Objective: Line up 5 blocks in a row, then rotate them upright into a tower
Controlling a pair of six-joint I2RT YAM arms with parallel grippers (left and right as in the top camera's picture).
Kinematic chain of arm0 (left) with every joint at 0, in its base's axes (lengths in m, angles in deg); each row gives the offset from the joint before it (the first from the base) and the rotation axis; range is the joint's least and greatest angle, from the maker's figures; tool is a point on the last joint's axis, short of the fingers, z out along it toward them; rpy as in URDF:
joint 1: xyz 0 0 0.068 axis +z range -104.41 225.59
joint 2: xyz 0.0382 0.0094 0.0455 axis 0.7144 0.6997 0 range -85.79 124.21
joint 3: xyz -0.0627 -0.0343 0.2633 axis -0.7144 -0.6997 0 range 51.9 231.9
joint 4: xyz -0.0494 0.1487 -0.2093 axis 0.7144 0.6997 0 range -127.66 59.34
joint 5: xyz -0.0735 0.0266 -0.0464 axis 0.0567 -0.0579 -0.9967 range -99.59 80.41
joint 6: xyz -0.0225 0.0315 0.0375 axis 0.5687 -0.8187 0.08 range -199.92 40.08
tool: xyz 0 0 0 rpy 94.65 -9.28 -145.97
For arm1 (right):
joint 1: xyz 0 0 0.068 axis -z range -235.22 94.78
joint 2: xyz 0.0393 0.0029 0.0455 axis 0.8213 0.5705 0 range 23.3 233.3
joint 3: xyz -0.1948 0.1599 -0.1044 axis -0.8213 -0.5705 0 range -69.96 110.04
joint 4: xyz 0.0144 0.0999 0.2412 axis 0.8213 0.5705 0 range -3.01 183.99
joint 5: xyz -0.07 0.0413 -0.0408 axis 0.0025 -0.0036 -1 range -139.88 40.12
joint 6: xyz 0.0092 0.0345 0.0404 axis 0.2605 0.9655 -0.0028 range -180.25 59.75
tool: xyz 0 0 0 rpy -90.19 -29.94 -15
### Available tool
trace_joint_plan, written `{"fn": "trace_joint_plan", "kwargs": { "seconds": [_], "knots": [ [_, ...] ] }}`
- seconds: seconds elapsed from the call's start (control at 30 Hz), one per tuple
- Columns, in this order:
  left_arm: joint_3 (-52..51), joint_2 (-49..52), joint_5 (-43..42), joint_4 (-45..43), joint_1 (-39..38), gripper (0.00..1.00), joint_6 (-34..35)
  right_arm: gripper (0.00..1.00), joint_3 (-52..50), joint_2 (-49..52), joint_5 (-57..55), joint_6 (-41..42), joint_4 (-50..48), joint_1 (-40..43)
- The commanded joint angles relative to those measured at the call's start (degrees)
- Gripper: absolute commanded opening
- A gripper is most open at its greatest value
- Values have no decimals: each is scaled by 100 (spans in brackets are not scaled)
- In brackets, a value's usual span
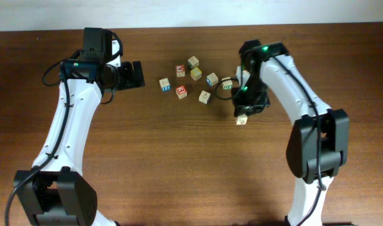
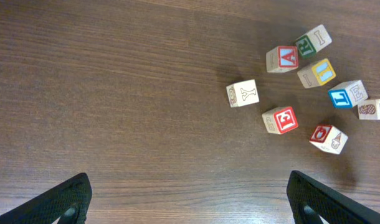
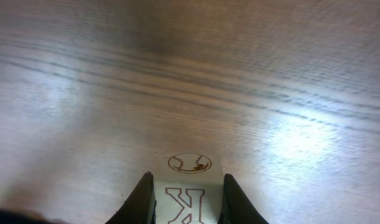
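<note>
Several small pale-wood alphabet blocks lie scattered at the table's far middle, among them a red-framed block [image 1: 181,91] and a blue-framed block [image 1: 211,79]. The left wrist view shows them at upper right, including a red E block [image 2: 281,119] and a blue-lettered block [image 2: 347,94]. One block [image 3: 190,165] with a K and a baseball sits apart from the group [image 1: 242,119]. My right gripper [image 3: 187,193] [image 1: 243,112] is shut on its two sides, low over the wood. My left gripper [image 2: 190,205] [image 1: 138,74] stands wide open left of the group, holding nothing.
A yellow-green cube [image 1: 196,73] lies among the scattered ones [image 2: 316,73]. The brown wooden table [image 1: 179,163] stretches bare toward the front. Both arm bases stand at the near edge, left [image 1: 53,194] and right [image 1: 314,188].
</note>
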State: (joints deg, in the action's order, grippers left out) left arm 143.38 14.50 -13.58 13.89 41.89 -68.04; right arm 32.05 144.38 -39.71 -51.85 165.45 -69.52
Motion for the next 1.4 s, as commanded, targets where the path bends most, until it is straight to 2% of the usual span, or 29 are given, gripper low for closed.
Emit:
{"fn": "trace_joint_plan", "kwargs": {
  "seconds": [0.0, 0.1, 0.2, 0.43, 0.73, 0.97, 1.07, 1.27, 1.37],
  "knots": [
    [83, 31, 83, -55, 13, 99, 92, 14, -315, -76, -715, 581, -138, -317],
    [83, 31, 83, -59, 13, 99, 92, 14, -713, -76, -1248, 1082, -678, -520],
    [83, 31, 83, -52, 13, 99, 92, 14, -1307, -76, -1239, 1207, -1318, -629],
    [83, 31, 83, -55, 13, 99, 92, 15, -1714, -81, -1237, 1204, -1611, -640],
    [83, 31, 83, -55, 13, 99, 92, 50, -1128, -83, -1169, 1191, -1056, -640],
    [83, 31, 83, -57, 13, 99, 92, 61, -271, -83, -975, 1029, -699, -629],
    [83, 31, 83, -63, 13, 99, 92, 70, 269, -81, -1139, 789, -1132, -619],
    [83, 31, 83, -74, 13, 99, 92, 71, 323, 125, -1556, 531, -2846, -614],
    [83, 31, 81, -68, 13, 99, 92, 71, 323, 319, -1648, 531, -3233, -509]
  ]
}}
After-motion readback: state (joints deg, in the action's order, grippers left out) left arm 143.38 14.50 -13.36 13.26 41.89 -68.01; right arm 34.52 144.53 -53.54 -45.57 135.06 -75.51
